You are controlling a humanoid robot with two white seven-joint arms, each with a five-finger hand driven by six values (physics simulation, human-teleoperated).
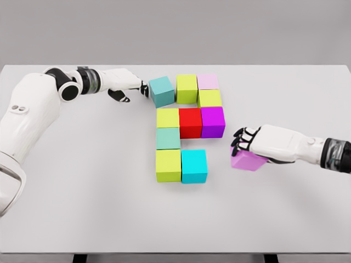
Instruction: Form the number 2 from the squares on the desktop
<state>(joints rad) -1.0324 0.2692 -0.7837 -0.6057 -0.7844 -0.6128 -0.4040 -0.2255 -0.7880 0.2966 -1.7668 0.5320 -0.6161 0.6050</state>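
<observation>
The right robot hand [245, 143] grips a violet cube [248, 160] beneath its palm, just beside the cyan cube [194, 166]. The left robot hand [137, 87], fingers curled, touches the teal cube [162, 91]. Sliding carelessly could knock the purple cube [213, 121] out of line.

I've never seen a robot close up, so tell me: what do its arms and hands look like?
Both arms are smooth, rounded white shells with black bands at the joints and a grey ring near each wrist. The left hand and right hand are white on the back, with five fingers that are black underneath and at the tips.
</observation>
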